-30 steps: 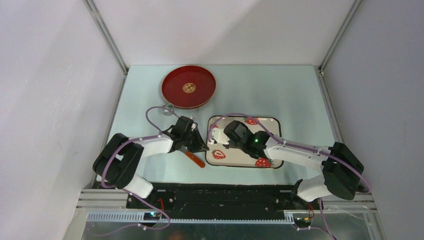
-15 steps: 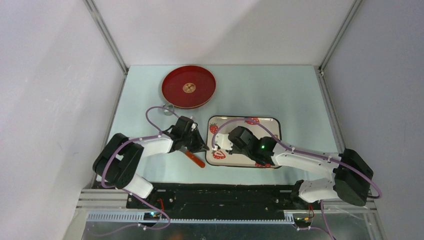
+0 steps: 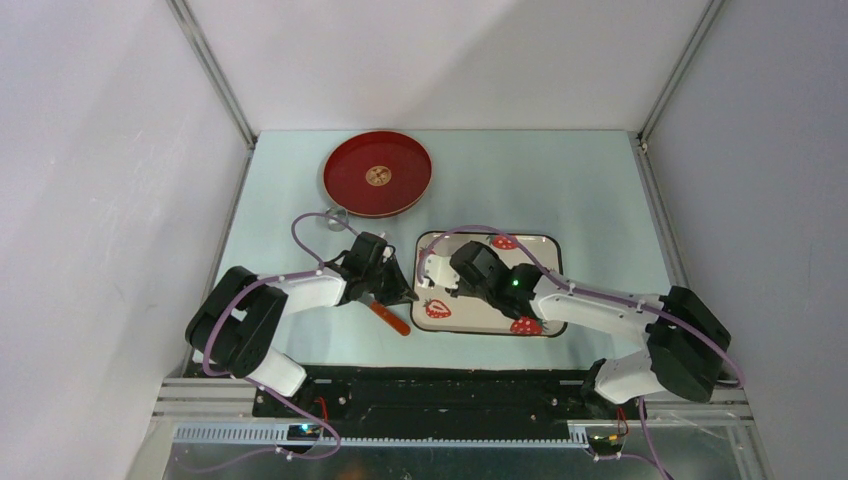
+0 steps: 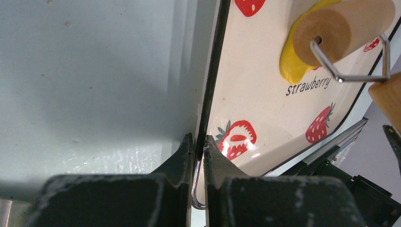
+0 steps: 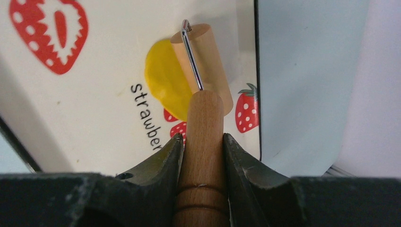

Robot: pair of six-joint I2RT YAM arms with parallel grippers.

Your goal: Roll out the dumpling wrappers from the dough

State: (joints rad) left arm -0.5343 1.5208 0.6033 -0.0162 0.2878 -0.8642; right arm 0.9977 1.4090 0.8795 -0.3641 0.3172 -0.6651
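A pale blue-green table [image 3: 560, 190] fills a white-walled booth, with a round red plate [image 3: 378, 174] at its far side. Nearer the arms lies a cream rectangular tray [image 3: 545, 240] printed with red strawberries and edged in black. The left gripper [image 4: 198, 142] has its fingers pinched together on the tray's left rim. The right gripper [image 5: 202, 139] is clamped on the handle of a tan wooden roller [image 5: 208, 61], whose drum rests on the bright yellow dough [image 5: 163, 80]. The dough is a flattened patch on the tray beside the printed word "strawberry". The drum covers part of the dough, and from above the right wrist hides it entirely. An orange-red stick [image 3: 392, 320] lies on the table, one end tucked under the left gripper; what it is cannot be made out.
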